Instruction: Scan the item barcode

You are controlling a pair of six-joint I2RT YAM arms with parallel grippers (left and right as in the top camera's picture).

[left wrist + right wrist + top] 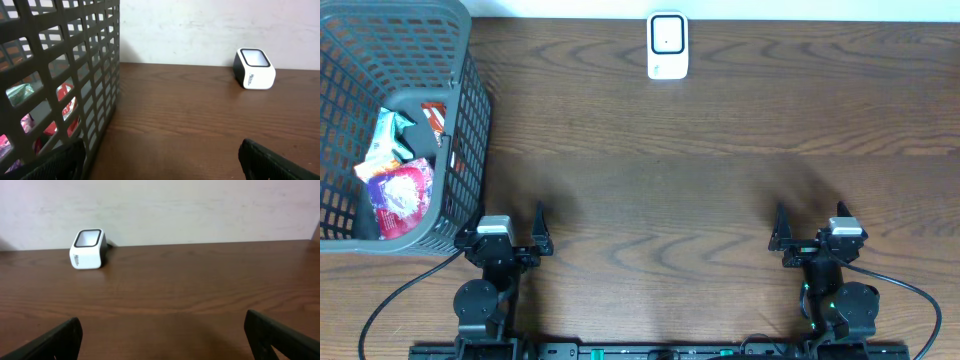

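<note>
White scanner [667, 45] upright, far centre, window facing up. Pink packet [400, 195] lies among other packets in grey basket [470, 130], left.

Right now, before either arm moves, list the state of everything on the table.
basket, upright at the table's left, holding packets.
packets, lying inside the basket, not gripped.
scanner, upright at the far edge, window facing up, nothing over it.
left fingers, open, empty.
right fingers, open, empty.
</note>
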